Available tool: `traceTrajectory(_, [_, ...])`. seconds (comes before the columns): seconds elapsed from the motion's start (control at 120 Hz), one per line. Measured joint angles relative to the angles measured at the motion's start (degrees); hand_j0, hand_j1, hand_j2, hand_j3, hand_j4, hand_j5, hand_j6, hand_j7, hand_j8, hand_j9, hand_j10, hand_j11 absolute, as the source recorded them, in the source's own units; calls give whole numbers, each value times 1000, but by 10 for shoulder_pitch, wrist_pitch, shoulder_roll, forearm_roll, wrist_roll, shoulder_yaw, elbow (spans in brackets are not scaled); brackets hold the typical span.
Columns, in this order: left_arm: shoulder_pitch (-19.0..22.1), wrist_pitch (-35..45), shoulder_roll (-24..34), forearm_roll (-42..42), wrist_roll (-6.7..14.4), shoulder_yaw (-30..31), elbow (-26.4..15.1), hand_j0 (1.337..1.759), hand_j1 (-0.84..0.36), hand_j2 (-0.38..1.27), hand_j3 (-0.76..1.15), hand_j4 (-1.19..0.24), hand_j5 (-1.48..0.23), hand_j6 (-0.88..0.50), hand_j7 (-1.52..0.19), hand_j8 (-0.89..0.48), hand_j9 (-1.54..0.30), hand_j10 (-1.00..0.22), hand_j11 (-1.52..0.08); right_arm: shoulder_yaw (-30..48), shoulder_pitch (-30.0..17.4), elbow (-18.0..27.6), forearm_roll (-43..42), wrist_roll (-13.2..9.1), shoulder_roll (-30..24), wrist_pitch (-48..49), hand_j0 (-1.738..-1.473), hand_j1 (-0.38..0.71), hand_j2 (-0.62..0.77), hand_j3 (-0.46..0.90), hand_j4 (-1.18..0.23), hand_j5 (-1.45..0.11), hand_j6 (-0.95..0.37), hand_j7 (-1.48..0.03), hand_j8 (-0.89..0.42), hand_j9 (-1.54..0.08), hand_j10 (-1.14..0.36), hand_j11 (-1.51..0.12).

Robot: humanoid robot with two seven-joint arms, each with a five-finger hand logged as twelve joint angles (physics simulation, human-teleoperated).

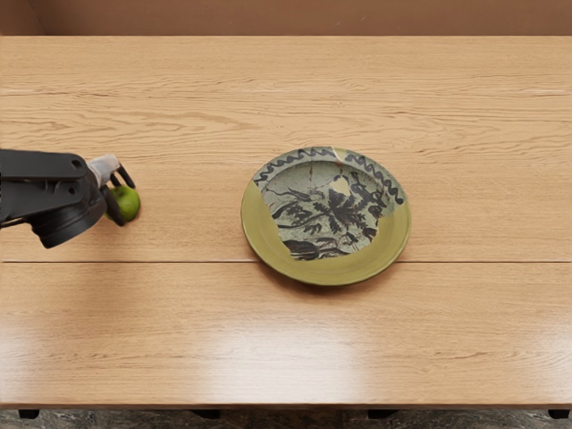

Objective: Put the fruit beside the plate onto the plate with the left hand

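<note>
A small green fruit (128, 203) sits on the wooden table well to the left of the plate. My left hand (113, 189) comes in from the left edge and its dark fingers (116, 213) curl around the fruit's left side. The olive-rimmed plate (268, 252) with a dark floral pattern lies at the table's middle, nothing on it. The fruit's left part is hidden behind the hand. I cannot tell whether the fruit rests on the table or is lifted slightly.
The wooden table (286, 340) stretches across the whole view, with its front edge near the bottom. A brown wall runs along the far side. Bare wood lies between the fruit and the plate.
</note>
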Motion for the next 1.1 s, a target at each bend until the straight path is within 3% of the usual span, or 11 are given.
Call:
traceTrajectory(0.35, [0,-1,-2,-1,0,1,0,1654,-214,373,0,-573,-831,-472,-846,-490,-857,-642,-855,0,0,0,0,0,0,0,-1658,-307,-7,0,-35,-45,-35,-45,-35,-45,-35,-45])
traceTrajectory(0.508, [-4,-5,-2,-4,1,1,0,1652,-283,446,0,-484,-968,-381,-954,-401,-955,-706,-954,0,0,0,0,0,0,0,-1658,-307,-7,0,-35,-45,-35,-45,-35,-45,-35,-45])
traceTrajectory(0.533, [-5,-6,-1,-5,1,1,-1,1653,-317,574,0,-478,-984,-367,-965,-393,-965,-711,-964,0,0,0,0,0,0,0,-1658,-307,-7,0,-35,-45,-35,-45,-35,-45,-35,-45])
traceTrajectory(0.575, [-6,-10,0,-6,1,0,-1,1653,-339,640,0,-460,-1017,-343,-985,-369,-981,-692,-978,0,0,0,0,0,0,0,-1658,-307,-7,0,-35,-45,-35,-45,-35,-45,-35,-45])
traceTrajectory(0.633, [-8,-14,0,-8,0,0,-2,1653,-302,511,0,-452,-1046,-335,-1002,-368,-995,-693,-993,0,0,0,0,0,0,0,-1658,-307,-7,0,-35,-45,-35,-45,-35,-45,-35,-45])
traceTrajectory(0.733, [-24,-33,3,-17,0,-1,-3,1653,-318,595,0,-462,-1075,-330,-1024,-347,-1018,-684,-1010,0,1,0,0,0,0,0,-1658,-307,-7,0,-35,-45,-35,-45,-35,-45,-35,-45])
traceTrajectory(1.1, [-113,-140,7,-82,0,-3,-8,1653,-308,564,0,-496,-1133,-329,-1032,-362,-1041,-700,-1037,-1,1,0,0,0,0,0,-1658,-307,-7,0,-35,-45,-35,-45,-35,-45,-35,-45])
